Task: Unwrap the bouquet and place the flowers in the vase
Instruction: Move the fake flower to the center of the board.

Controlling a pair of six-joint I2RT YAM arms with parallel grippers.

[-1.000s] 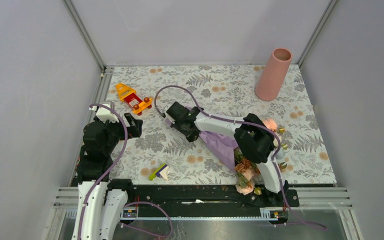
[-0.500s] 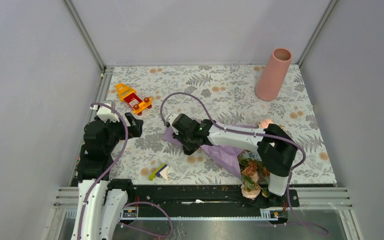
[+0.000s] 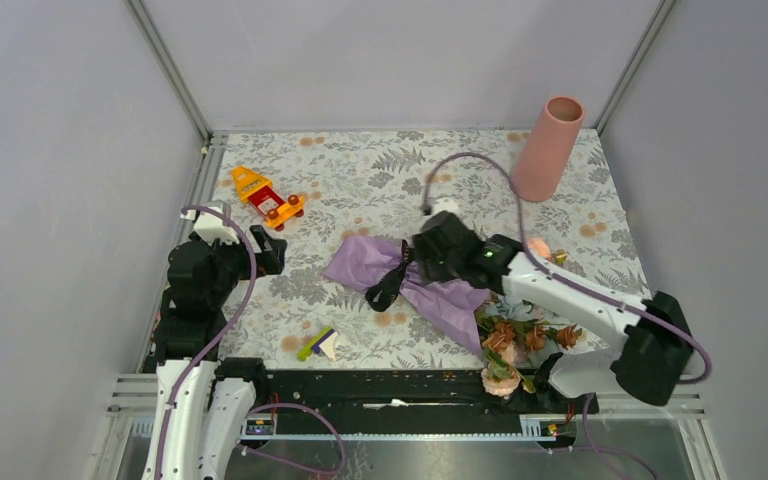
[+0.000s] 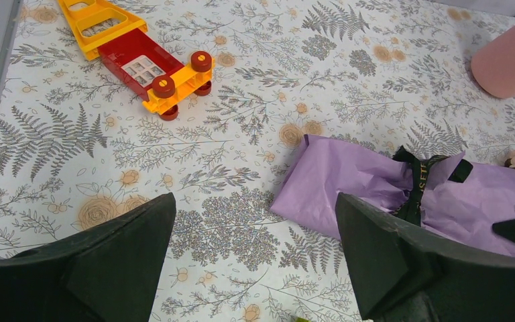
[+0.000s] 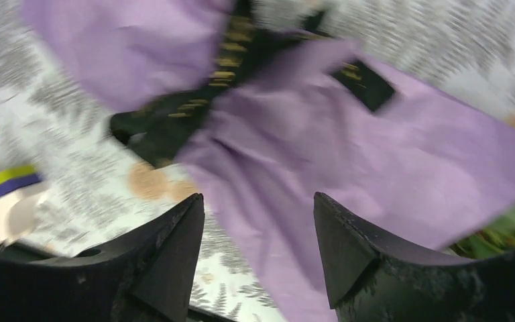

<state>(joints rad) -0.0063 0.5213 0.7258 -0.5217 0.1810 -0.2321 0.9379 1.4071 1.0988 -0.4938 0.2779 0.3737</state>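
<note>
The bouquet (image 3: pixel 440 295) lies on the floral cloth in crinkled purple paper (image 4: pixel 349 181), its black ribbon (image 3: pixel 385 285) trailing loose off the left side. The flowers (image 3: pixel 515 340), rust and peach, spill out of the wrap near the table's front edge. My right gripper (image 3: pixel 418 265) hovers open just above the paper (image 5: pixel 322 147), with the ribbon (image 5: pixel 174 124) ahead of its fingers and nothing between them. My left gripper (image 3: pixel 265 250) stands wide open over bare cloth, left of the wrap (image 4: pixel 255 201). The salmon vase (image 3: pixel 547 148) stands upright at the far right.
A yellow and red toy cart (image 3: pixel 268 197) sits at the back left. A small block with yellow and blue stripes (image 3: pixel 318 344) lies near the front edge, left of the bouquet. Grey walls close in the table on three sides.
My right gripper opened and let go of the wrap, then swung right over the bouquet's middle. The ribbon now lies exposed. The left arm has not moved.
</note>
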